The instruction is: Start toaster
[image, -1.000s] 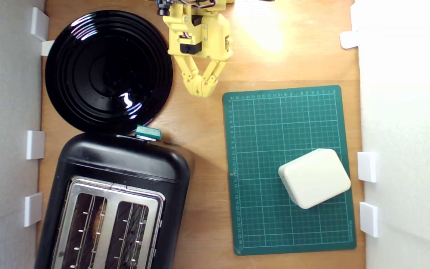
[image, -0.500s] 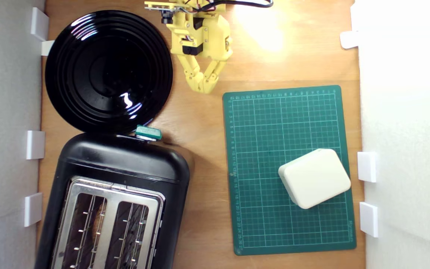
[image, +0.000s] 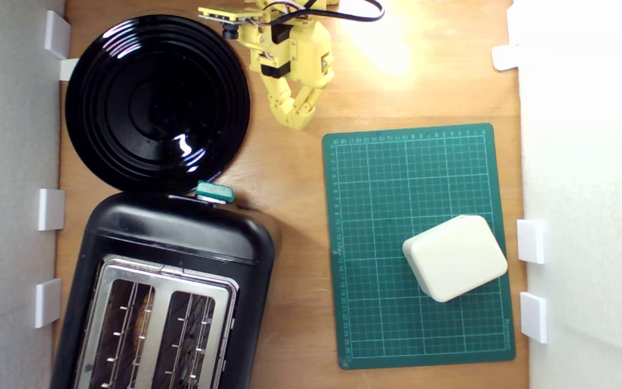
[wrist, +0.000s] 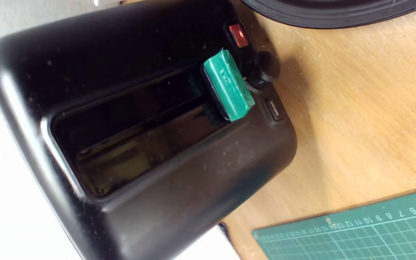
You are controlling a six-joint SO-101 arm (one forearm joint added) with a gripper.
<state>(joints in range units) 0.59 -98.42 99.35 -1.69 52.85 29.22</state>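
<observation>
The glossy black toaster [image: 181, 243] with its silver two-slot top plate [image: 154, 319] stands at the lower part of the exterior view's left. Its teal-green lever [image: 214, 191] sticks out of the end that faces the plate. The wrist view shows that end of the toaster [wrist: 139, 144] with the lever [wrist: 229, 85], a red button [wrist: 238, 35], a black knob [wrist: 265, 68] and another button [wrist: 274, 109]. My yellow gripper [image: 295, 120] hangs near the top centre, fingertips together and holding nothing, well apart from the lever.
A round black plate [image: 157, 102] lies beside the gripper, touching the toaster's end. A green cutting mat [image: 376, 189] on the exterior view's right carries a cream rounded box [image: 455, 257]. White walls with clips [image: 51, 209] border the wooden table [image: 284, 178].
The gripper has drawn back toward the top of the exterior view, away from the toaster, and its wrist has tilted. Its fingertips stay together.
</observation>
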